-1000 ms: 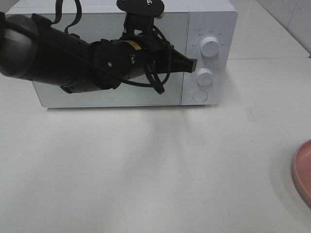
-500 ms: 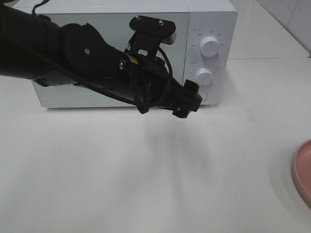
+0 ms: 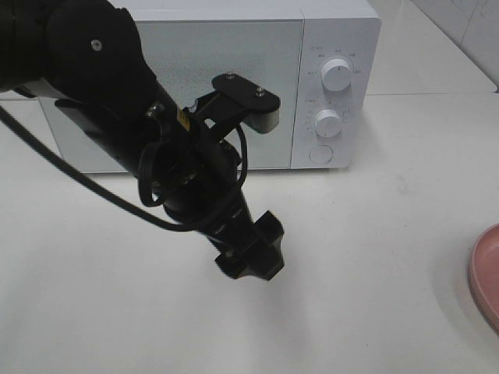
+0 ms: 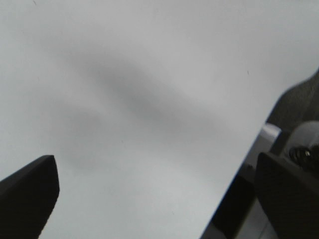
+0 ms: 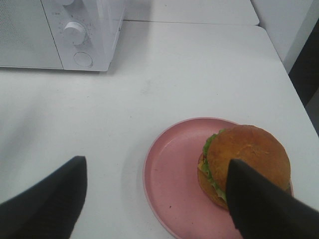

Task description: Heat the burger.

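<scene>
The burger (image 5: 244, 162), with a golden-brown bun and a green lettuce edge, sits on the round pink plate (image 5: 172, 174) in the right wrist view. My right gripper (image 5: 154, 209) hangs above the plate, open, its fingers wide apart with nothing between them; one finger (image 5: 264, 209) hides part of the burger. In the high view only the plate's rim (image 3: 487, 273) shows at the right edge, and the burger is out of frame. My left gripper (image 3: 253, 249) is open over bare table in front of the white microwave (image 3: 234, 78). The left wrist view shows its fingers (image 4: 27, 194) spread over white tabletop.
The microwave's door (image 3: 179, 86) is closed. Two white knobs (image 3: 337, 74) and a round button (image 3: 320, 154) sit on its right-hand panel. The black left arm (image 3: 101, 70) crosses in front of the door. The microwave also shows in the right wrist view (image 5: 60, 30).
My left gripper has pulled away from the microwave's lower knob, swung down toward the front of the table, and opened. The microwave door stays closed.
</scene>
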### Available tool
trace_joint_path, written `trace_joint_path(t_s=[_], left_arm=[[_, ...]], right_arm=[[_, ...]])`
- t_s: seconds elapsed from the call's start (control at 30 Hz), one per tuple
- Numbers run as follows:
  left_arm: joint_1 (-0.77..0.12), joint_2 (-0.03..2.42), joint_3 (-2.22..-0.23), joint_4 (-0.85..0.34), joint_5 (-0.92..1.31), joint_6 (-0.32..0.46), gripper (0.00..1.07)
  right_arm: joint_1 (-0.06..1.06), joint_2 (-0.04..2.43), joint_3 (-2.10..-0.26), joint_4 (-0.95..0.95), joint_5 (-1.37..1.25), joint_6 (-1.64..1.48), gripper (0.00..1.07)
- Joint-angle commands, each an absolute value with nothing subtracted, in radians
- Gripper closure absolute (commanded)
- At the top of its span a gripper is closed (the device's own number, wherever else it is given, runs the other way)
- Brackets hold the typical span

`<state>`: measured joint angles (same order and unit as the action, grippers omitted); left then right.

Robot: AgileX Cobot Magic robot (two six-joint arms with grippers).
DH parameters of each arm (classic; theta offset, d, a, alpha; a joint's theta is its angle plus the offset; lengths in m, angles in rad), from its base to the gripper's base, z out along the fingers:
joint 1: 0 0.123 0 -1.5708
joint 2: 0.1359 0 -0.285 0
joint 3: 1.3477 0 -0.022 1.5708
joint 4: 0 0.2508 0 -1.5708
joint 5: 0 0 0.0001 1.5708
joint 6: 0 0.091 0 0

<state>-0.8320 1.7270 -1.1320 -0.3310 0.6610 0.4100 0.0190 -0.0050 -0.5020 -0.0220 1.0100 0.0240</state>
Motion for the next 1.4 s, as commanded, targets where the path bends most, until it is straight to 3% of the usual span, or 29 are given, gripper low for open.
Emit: trace_joint_path(t_s=[0.03, 0.07, 0.13, 0.17, 0.23, 0.53, 0.83, 0.9, 1.2, 1.4], left_arm=[[-0.818, 1.709, -1.130, -0.311, 0.751, 0.378, 0.06], [-0.786, 1.699, -1.130, -0.301, 0.798, 0.329, 0.06], [-0.770, 1.696, -1.130, -0.299, 0.813, 0.306, 0.06], [-0.722, 1.682, -1.130, -0.296, 0.847, 0.281, 0.06], [-0.701, 1.673, -1.130, -0.296, 0.866, 0.276, 0.06], [-0.397, 1.615, -1.130, -0.304, 1.053, 0.257, 0.06], [-0.237, 1.497, -1.100, -0.296, 1.089, 0.212, 0.06], [-0.177, 1.417, -1.016, -0.282, 1.082, 0.200, 0.06], [-0.113, 1.234, -0.852, -0.268, 1.074, 0.189, 0.06], [-0.112, 1.011, -0.740, -0.167, 1.074, 0.094, 0.06]], right_arm=[[0.012, -0.031, -0.498, -0.026, 0.994, 0.020, 0.31], [0.012, -0.031, -0.498, -0.026, 0.994, 0.020, 0.31], [0.012, -0.031, -0.498, -0.026, 0.994, 0.020, 0.31], [0.012, -0.031, -0.498, -0.026, 0.994, 0.020, 0.31], [0.012, -0.031, -0.498, -0.026, 0.994, 0.020, 0.31], [0.012, -0.031, -0.498, -0.026, 0.994, 0.020, 0.31], [0.012, -0.031, -0.498, -0.026, 0.994, 0.020, 0.31], [0.012, -0.031, -0.498, -0.026, 0.994, 0.020, 0.31], [0.012, -0.031, -0.498, -0.026, 0.994, 0.020, 0.31], [0.012, -0.031, -0.498, -0.026, 0.994, 0.020, 0.31]])
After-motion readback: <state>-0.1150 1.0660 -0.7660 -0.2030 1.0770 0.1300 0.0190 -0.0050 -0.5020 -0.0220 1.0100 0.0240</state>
